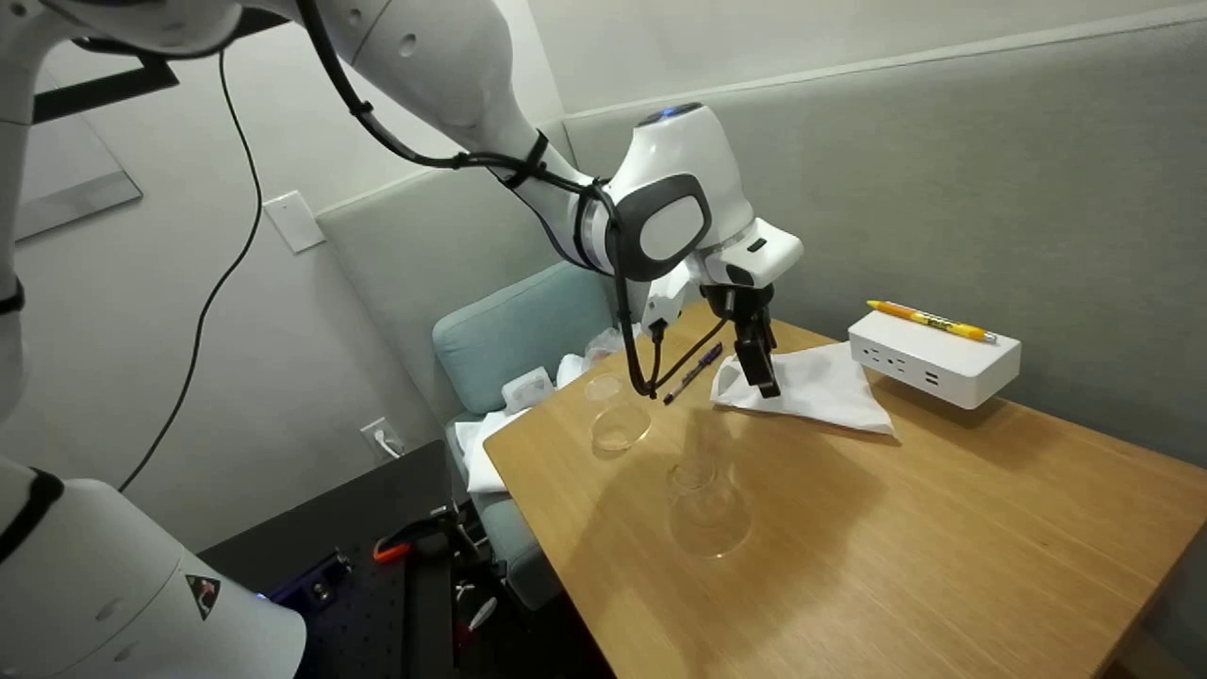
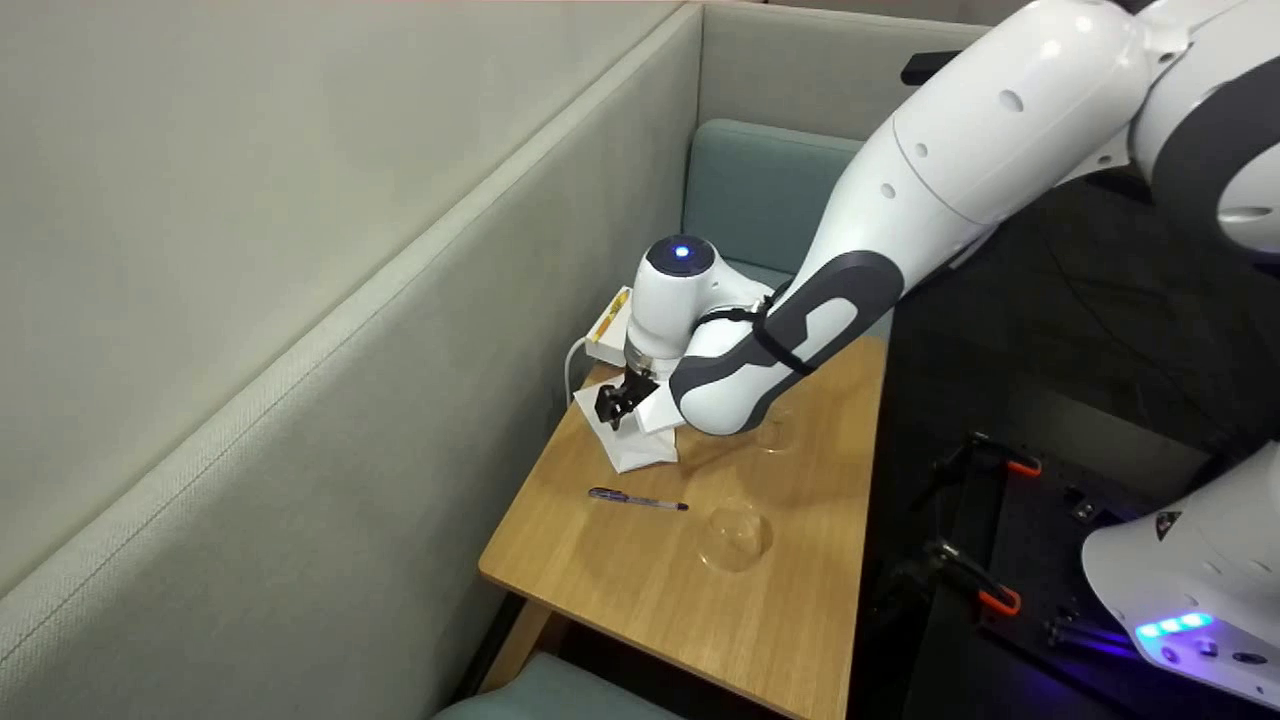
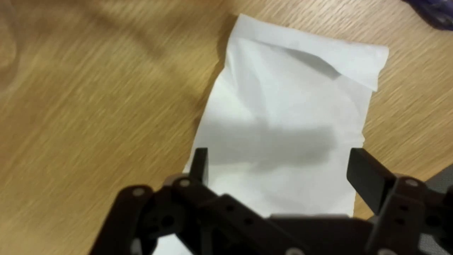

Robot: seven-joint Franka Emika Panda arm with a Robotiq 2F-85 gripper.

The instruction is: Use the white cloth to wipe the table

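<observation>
1. Two clear containers [image 2: 733,538] are showing on the table [image 1: 943,556] only as faint outlines in both exterior views, and their shape is proving hard to make out.
2. In the wrist view, the gripper [image 3: 277,163] is hiding the lower part of the white cloth [image 3: 283,102], and the purple pen [image 3: 437,12] is being cut off at the top right corner.
3. The white cloth is lying on the table, one end folded over, just beside the white box [image 1: 929,354]; whether the two are touching, I cannot tell. A yellow pen [image 1: 931,321] is resting on the box.
4. A grey padded wall [image 1: 1037,207] is running along one long side of the table, behind the cloth and the box; from the cloth, wood is stretching past the containers toward the opposite edge.
5. The jaws are standing wide apart, released, with the fingertips [image 3: 201,164] sitting near the cloth's two long edges; whether they are touching it, I cannot tell.
6. The arm [image 2: 930,200] is arching over the table, cut off at the top in both exterior views, with the gripper pointing down toward the cloth; in an exterior view the wrist [image 2: 668,305] is covering part of the white cloth.
</observation>
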